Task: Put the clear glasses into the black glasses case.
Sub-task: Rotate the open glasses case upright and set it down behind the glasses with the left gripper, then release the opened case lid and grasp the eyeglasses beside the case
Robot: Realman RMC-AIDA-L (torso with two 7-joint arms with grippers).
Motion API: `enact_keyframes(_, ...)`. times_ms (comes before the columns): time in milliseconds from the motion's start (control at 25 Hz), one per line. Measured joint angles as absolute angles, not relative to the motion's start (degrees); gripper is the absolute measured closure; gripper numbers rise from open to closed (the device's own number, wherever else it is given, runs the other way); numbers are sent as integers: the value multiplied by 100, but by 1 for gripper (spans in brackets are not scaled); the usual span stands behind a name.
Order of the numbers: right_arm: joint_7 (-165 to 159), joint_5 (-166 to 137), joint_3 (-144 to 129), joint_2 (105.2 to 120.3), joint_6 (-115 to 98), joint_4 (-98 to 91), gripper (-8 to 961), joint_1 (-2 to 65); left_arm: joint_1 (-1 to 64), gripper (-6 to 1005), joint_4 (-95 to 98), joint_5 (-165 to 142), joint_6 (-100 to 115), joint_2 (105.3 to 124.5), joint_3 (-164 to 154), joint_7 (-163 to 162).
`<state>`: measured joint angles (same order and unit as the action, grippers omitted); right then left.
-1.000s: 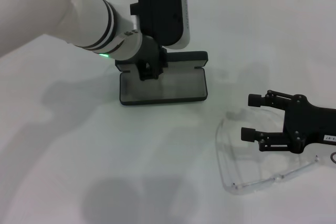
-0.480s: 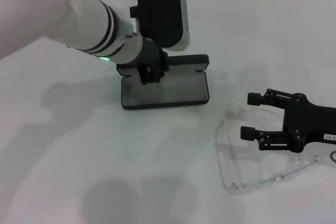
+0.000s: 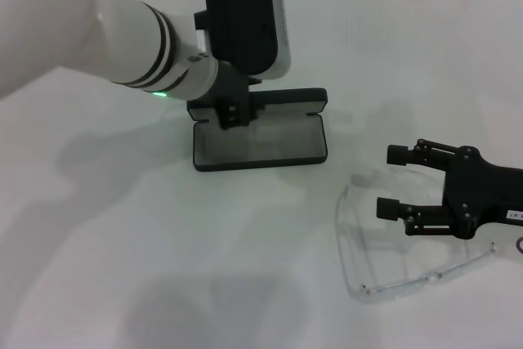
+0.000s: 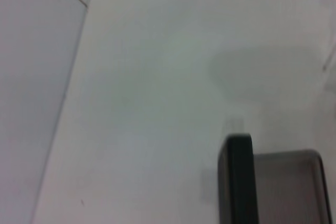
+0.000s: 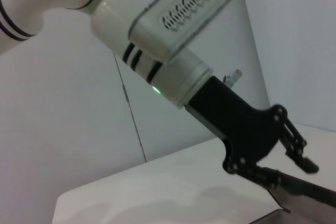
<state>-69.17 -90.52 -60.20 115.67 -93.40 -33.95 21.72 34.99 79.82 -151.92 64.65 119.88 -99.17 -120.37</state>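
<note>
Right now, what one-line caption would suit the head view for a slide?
Left gripper at the open black glasses case; right gripper, fingers open, over the clear glasses.

A big white table point(image 3: 122, 226) holds two things. The black glasses case point(image 3: 260, 138) lies open in the middle, nearer the far edge. The clear glasses point(image 3: 368, 247) lie nearer the front edge, toward the right side, well apart from the case.

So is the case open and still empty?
Open and empty: the black glasses case shows bare grey lining, with the clear glasses lying apart on the table.
</note>
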Motion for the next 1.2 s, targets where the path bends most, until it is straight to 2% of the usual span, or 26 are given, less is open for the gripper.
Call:
enact_keyframes(320, -6916, -9051, -6021, 11566, -9343, -3359, 80, 2161, 2596, 670, 9381, -13704, 6449, 11969, -9390, -11558)
enact_keyframes(360, -6917, -9051, -6021, 11567, -9344, -3359, 80, 2161, 2236, 668, 9592, -12881, 6458, 11968, -9149, -11149)
enact_keyframes(680, -7195, -9058, -6021, 11516, -9346, -3656, 80, 2173, 1036, 651, 8897, -9104, 7098, 11964, -7814, -9206)
enact_keyframes(840, -7847, -9152, -6019, 11383, -9474, -4353, 80, 2159, 718, 643, 8013, -7807, 7986, 11950, -7135, -8653)
enact_keyframes(1080, -8770, -9346, -6019, 11112, -9761, -5339, 81, 2303, 612, 631, 6982, -7946, 8987, 11942, -6421, -8549)
enact_keyframes(1200, -9509, -9962, -6015, 11019, -9884, -6090, 81, 2487, 515, 572, 6830, -8055, 9111, 11942, -6387, -8319)
